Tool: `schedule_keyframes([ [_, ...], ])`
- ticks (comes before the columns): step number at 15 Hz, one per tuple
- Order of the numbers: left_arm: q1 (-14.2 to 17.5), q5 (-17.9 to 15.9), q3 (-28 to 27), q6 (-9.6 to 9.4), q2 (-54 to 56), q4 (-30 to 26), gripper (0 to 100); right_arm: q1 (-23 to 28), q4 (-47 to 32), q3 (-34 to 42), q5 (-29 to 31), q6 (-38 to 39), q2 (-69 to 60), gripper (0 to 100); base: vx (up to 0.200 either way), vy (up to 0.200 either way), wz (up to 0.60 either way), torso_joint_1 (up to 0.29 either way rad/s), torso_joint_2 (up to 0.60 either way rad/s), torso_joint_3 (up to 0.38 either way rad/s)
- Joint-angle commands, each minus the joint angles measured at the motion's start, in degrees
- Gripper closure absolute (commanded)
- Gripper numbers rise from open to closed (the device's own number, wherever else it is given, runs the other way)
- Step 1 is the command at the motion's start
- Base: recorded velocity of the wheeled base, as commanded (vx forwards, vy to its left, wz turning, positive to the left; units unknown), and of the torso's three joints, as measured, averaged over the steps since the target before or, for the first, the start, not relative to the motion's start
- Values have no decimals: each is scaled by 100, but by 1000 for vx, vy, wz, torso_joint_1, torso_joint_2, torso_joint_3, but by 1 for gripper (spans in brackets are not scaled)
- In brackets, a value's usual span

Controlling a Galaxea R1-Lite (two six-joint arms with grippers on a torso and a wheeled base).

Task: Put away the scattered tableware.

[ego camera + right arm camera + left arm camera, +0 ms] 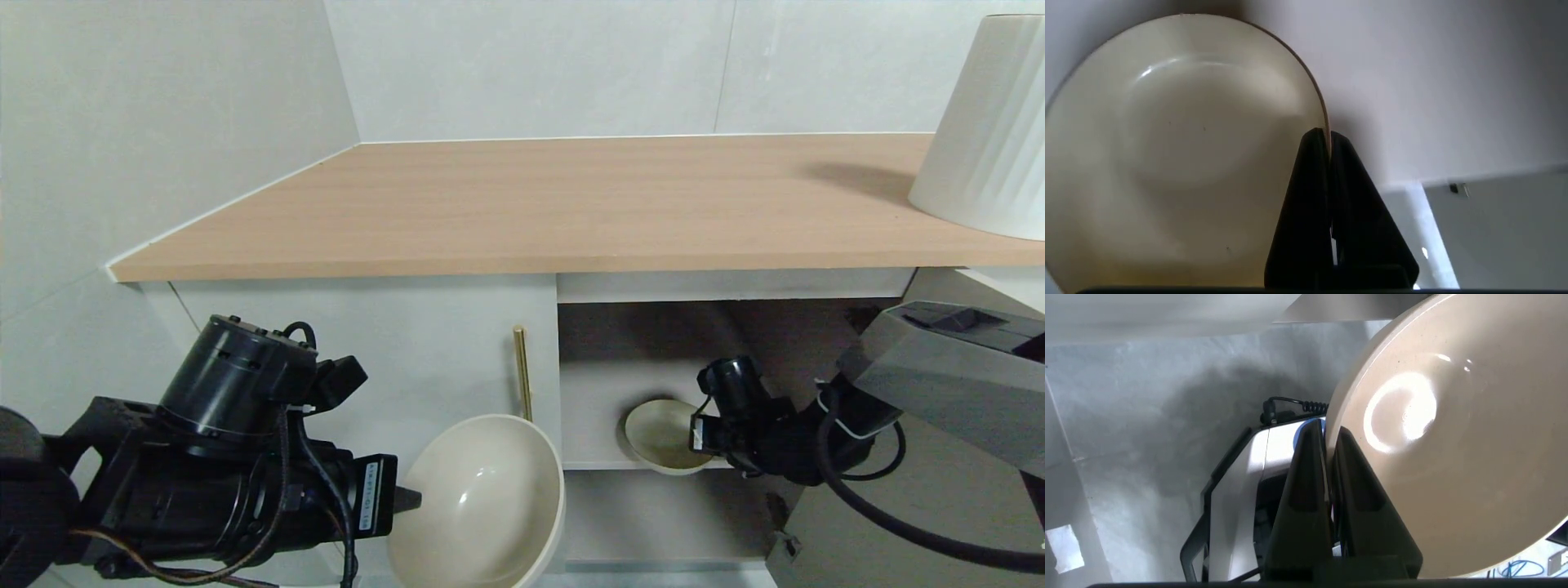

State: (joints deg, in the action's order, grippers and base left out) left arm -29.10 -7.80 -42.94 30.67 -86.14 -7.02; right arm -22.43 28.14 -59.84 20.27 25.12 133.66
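My left claw [406,499] is clamped on the rim of the bowl [490,498], one finger inside and one outside, as the left wrist view confirms [1329,457]. I hold the bowl [1470,457] tilted on edge, its hollow facing up towards the head camera, low in front of the closed door by the brass handle [522,371]. I judge that pose suits sliding it sideways into the cupboard later.

My right claw [695,435] is pinched together on the rim of the plate [657,433], inside the open cupboard under the counter [571,204]. The right wrist view shows the fingers [1313,171] closed on the plate [1184,147] at its edge. The plate sits at the front lip of the shelf [596,408]. It is dim in there, so I cannot say whether it rests on the shelf or hangs just above it.

I reckon the plate is the step in hand, and the bowl waits its turn. A white shade [988,131] stands on the counter, well apart from both.
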Motion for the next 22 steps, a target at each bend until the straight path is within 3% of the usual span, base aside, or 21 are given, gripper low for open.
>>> schedule_keyframes([
  [1,1,-2,4,9,-8,-1,100,46,-1,-230,73,19,134,100,0,0,0,0,0,0],
  [15,10,-2,-22,9,-52,-1,100,125,-1,-687,196,19,354,100,0,0,0,0,0,0],
  [16,10,-2,-22,9,-61,-1,100,125,-1,-687,196,19,345,0,0,0,0,0,0,0],
  [22,10,7,-31,9,-149,8,100,72,-10,-493,188,28,90,0,0,0,0,0,0,0],
])
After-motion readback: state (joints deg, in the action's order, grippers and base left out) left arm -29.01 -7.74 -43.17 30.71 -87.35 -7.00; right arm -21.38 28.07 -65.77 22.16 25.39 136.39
